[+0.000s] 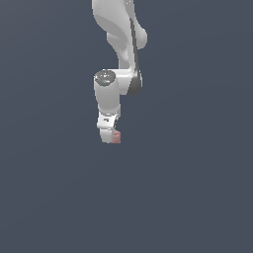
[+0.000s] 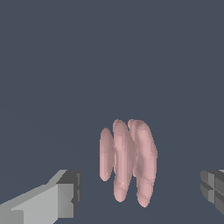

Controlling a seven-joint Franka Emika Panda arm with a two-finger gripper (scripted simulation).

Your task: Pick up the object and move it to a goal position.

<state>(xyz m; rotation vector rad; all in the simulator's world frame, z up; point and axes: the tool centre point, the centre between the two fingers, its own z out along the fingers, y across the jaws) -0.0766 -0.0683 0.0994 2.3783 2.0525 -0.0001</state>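
Plain dark slate-grey background fills both views; we see no floor line, no table edge, no wall.

Wrist view: we see two fingers spread wide apart, one light grey with a dark pad, the other only a dark pad cut by the frame edge. The gripper is open, jaws well apart. The object, a pinkish ridged chunk with three or four upright lobes, sits between the fingers. Clear grey gaps show on both sides of it, so neither pad touches it. Whether it lies level with the pads or beyond them we cannot tell.

Exterior view: the white arm comes down from 12 o'clock, and the hand points down near frame centre. The object shows as a small pinkish-red bit right at the hand's lower tip, at about 4 o'clock of the tip, partly hidden by it. The fingers are too small here for us to separate.

Open room: we see bare grey all around the hand, from 1 o'clock through 6 to 11 o'clock. Only the arm itself takes up 12 o'clock.
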